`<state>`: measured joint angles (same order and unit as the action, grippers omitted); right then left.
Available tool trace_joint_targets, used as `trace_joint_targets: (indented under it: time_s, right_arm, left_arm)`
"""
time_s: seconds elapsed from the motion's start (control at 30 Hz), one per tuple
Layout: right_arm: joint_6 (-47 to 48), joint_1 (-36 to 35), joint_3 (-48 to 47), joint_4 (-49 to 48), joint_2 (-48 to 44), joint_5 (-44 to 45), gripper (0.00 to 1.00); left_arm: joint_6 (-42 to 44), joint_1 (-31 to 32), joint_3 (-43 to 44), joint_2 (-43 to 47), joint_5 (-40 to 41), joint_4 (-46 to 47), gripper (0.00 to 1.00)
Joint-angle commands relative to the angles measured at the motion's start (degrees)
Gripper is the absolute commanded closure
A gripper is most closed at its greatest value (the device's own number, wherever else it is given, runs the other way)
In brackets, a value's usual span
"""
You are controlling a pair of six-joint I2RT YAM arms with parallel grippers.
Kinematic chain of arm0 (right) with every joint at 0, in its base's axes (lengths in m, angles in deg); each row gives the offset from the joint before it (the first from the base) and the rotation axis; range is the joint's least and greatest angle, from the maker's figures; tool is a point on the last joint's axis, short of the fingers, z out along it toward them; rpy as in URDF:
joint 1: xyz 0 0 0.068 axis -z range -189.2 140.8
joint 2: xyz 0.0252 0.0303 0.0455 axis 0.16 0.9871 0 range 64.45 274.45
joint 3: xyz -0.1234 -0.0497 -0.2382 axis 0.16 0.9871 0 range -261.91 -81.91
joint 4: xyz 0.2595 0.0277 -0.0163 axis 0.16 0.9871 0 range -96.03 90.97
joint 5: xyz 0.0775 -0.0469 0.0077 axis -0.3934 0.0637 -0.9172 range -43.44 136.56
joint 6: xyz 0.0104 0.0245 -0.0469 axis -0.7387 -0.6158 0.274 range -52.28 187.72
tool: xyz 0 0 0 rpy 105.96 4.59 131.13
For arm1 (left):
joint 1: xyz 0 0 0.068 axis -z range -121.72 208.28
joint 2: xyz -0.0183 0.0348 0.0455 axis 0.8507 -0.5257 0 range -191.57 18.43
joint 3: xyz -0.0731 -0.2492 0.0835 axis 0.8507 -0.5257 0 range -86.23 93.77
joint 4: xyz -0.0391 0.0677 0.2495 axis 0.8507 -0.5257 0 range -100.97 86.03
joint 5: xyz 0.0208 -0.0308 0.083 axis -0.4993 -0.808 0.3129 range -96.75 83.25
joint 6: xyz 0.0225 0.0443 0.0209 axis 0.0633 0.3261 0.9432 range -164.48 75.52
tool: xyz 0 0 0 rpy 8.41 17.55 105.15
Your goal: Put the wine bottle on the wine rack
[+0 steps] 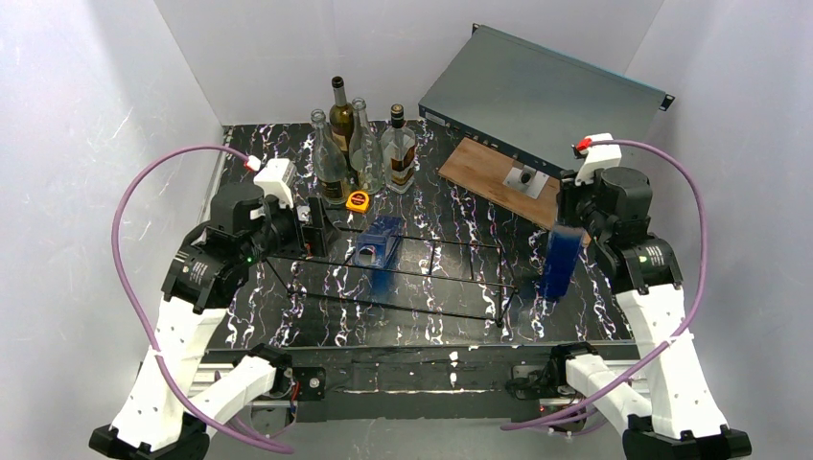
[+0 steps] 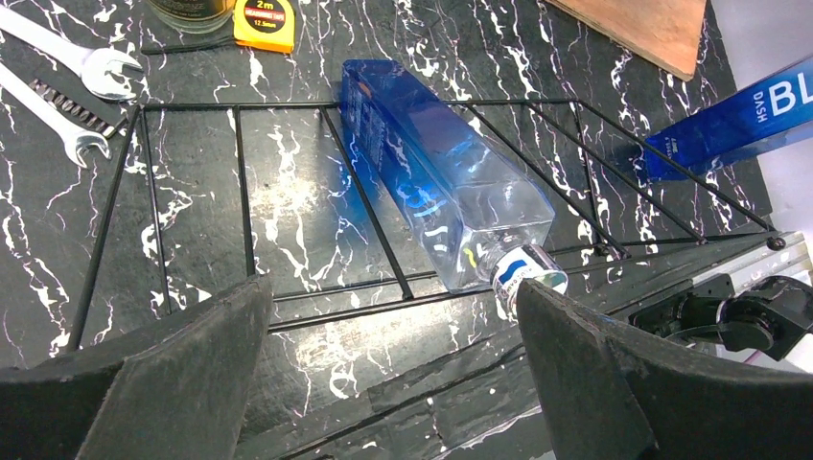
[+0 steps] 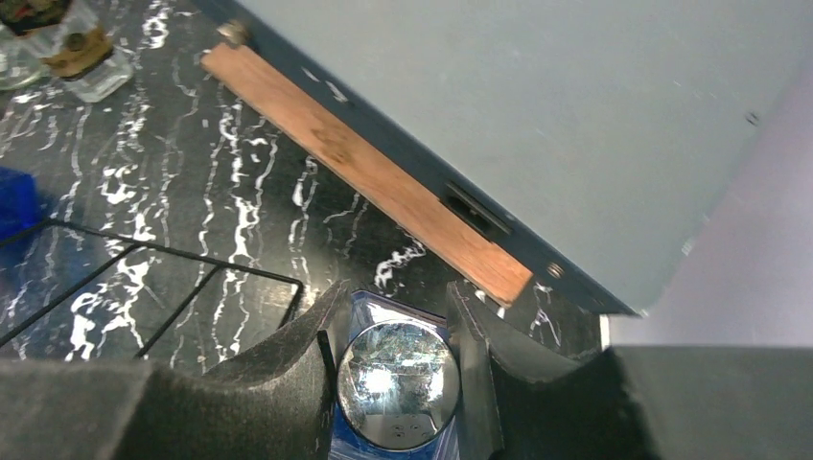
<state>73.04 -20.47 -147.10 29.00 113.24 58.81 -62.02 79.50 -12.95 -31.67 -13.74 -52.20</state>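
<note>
Black marbled counter point(image 1: 451, 206) carries wire wine rack point(image 2: 243, 192), upright glass bottles point(image 1: 365, 153) at back, yellow tape measure point(image 1: 358, 201), wooden board point(image 1: 494, 172), wrenches point(image 2: 86, 67).

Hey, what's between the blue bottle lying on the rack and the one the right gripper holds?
Only empty rack wires over the tabletop separate the lying bottle and the held bottle in the right gripper, as the top view shows.

A robotics lab test cell: plain white walls point(image 1: 86, 115) box in a black marbled tabletop point(image 1: 451, 206); the left arm point(image 1: 187, 326) and right arm point(image 1: 662, 316), bolted to a base rail point(image 1: 412, 369), trail purple cables point(image 1: 120, 230); spanners point(image 2: 96, 65), a tape measure point(image 1: 358, 201) and a rack-mount chassis point(image 1: 537, 91) lie about
</note>
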Motion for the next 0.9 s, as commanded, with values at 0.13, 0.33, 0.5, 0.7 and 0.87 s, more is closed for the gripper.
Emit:
trace_joint_targets:
  time_s: [0.13,0.33,0.5,0.7,0.87]
  right_arm:
    - [2.48,0.11,-8.90,-13.18,1.89,-10.07,0.99]
    - [-0.03,0.11,-13.04,-14.54,5.00,-14.24,0.99]
    - [0.23,0.13,-18.63,-13.24,9.45,-17.88,0.99]
    - [-0.09,0.15,-21.60,-15.78,12.98,-22.68,0.99]
    - [-2.99,0.02,-22.51,-20.20,16.54,-26.31,0.99]
  left_arm:
    - [0.58,0.33,-0.89,1.74,0.72,-1.38,0.02]
    - [0.16,0.35,-1.47,2.60,0.96,-1.42,0.02]
    - [0.31,0.32,-1.39,2.26,1.11,-1.59,0.02]
    - [-0.12,0.32,-0.53,1.54,0.49,-1.93,0.02]
    - [-1.15,0.35,-0.88,1.81,0.39,-2.27,0.02]
